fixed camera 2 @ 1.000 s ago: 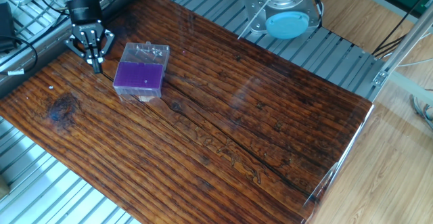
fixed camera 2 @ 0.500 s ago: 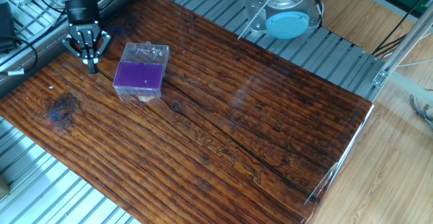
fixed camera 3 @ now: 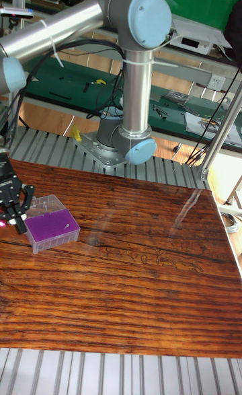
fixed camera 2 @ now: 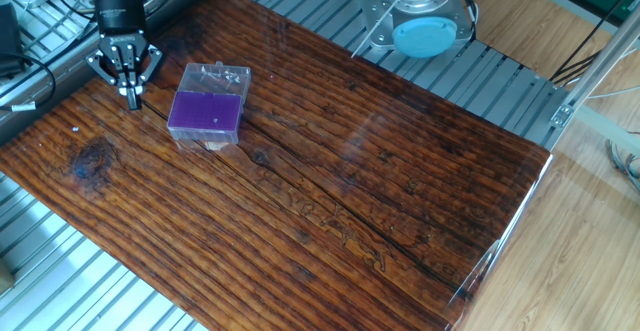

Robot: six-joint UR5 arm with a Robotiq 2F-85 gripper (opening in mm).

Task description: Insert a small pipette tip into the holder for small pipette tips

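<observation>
The holder for small pipette tips (fixed camera 2: 206,113) is a small clear box with a purple top grid, lying on the wooden table's far left part; it shows again in the tall fixed view (fixed camera 3: 52,225). A tiny white speck sits on its purple grid. My gripper (fixed camera 2: 131,97) points down just left of the holder, apart from it, with its fingertips drawn together well above the wood. From the tall camera the gripper (fixed camera 3: 18,223) stands at the box's left end. No small pipette tip can be made out between the fingers.
The dark wooden table (fixed camera 2: 330,191) lies on a ribbed metal frame. The arm's base (fixed camera 2: 425,21) stands at the back edge, right of the holder. Cables (fixed camera 2: 30,66) hang at the far left beside the gripper.
The gripper has shifted a little to the left, away from the holder, and its fingertips have stayed about as close together. The holder has not moved.
</observation>
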